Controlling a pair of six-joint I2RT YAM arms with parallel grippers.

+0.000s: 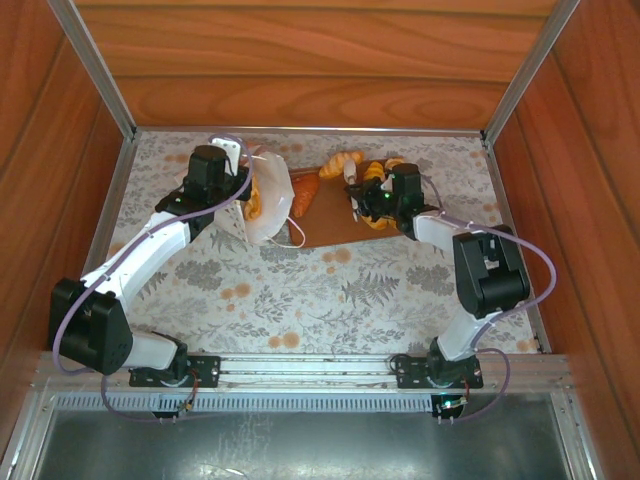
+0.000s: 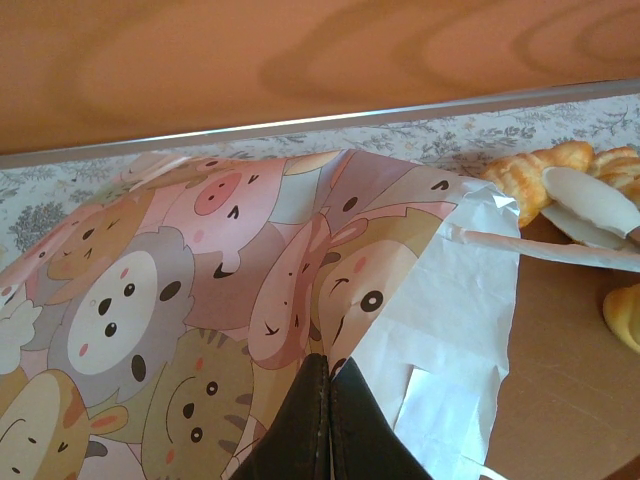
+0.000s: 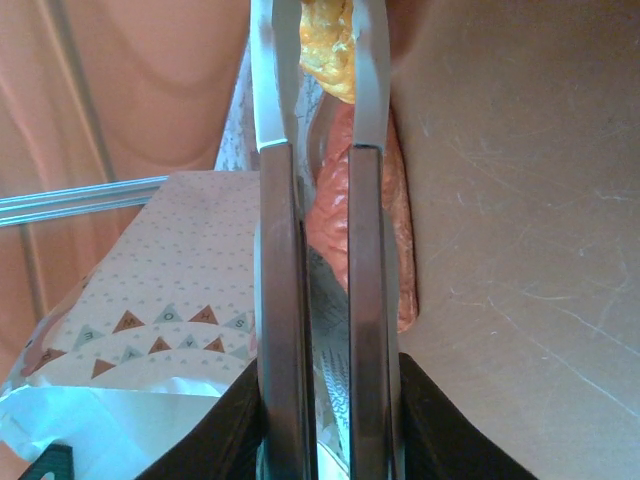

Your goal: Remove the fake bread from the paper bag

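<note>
The paper bag (image 1: 270,205) lies tipped on its side at the back left, with its mouth toward the brown board (image 1: 330,228). My left gripper (image 2: 328,365) is shut on the bag's cartoon-animal side (image 2: 200,300); it is also seen from above (image 1: 243,186). A golden bread (image 1: 262,200) shows inside the bag. Several fake breads (image 1: 345,160) lie on the board. My right gripper (image 3: 325,395) is shut on metal tongs (image 3: 280,250), whose white tips (image 2: 590,203) reach over the board. A yellow bread (image 3: 325,40) sits between the tips, and a reddish-orange bread (image 3: 385,230) lies beneath them.
Wooden walls (image 1: 300,60) with metal corner rails close in the floral tablecloth (image 1: 300,290) at the back and both sides. The bag's pennant-printed side (image 3: 150,330) lies left of the tongs. More bread, a braid (image 2: 530,170) and a yellow piece (image 2: 625,315), lies on the board.
</note>
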